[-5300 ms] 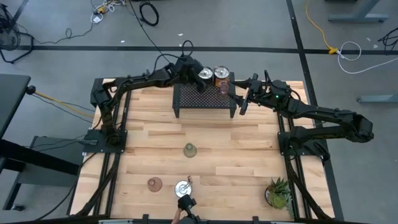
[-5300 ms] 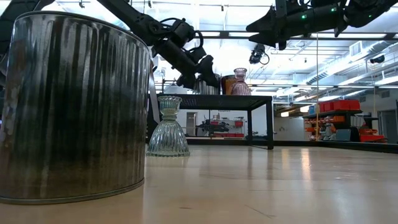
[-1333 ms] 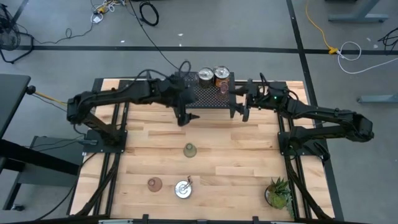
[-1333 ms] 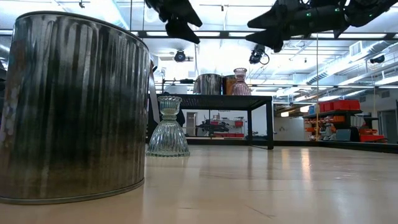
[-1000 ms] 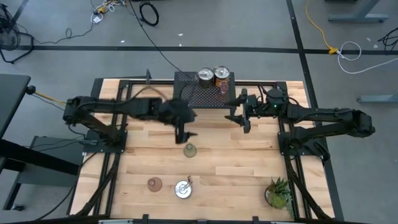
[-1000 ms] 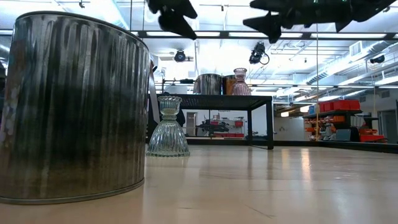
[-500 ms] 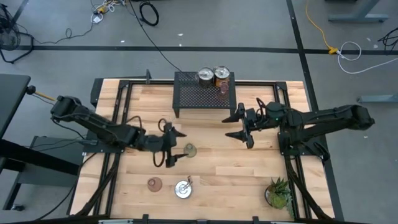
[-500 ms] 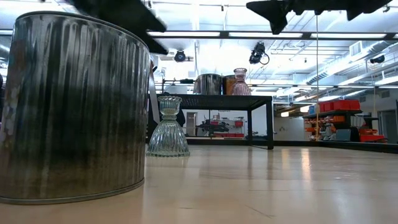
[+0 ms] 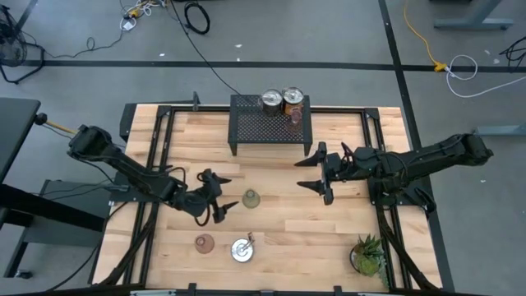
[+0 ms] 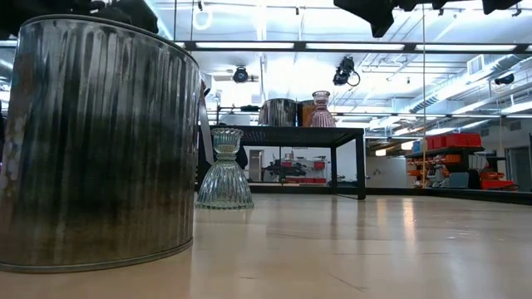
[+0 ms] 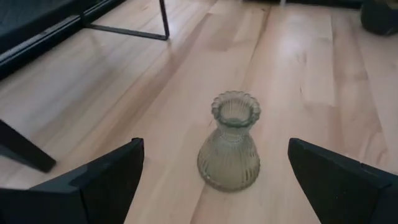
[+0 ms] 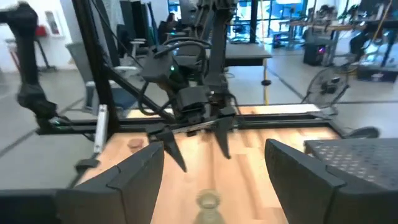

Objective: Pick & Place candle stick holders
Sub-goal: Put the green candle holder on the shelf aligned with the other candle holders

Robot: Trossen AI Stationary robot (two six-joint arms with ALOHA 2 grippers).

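Both your arms are dark, near-black, built of slim jointed links with thin black cables running alongside. The left gripper [image 9: 215, 197] ends in two flat, tapering matte-black fingers [image 11: 106, 180]. The right gripper [image 9: 316, 172] carries the same wedge-shaped fingers [image 12: 305, 177], with plain, smooth faces.

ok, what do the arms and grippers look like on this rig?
Two dark, near-black jointed arms with black cables along the links. The left gripper and right gripper each end in two flat black fingers tapering to points. No markings can be made out.
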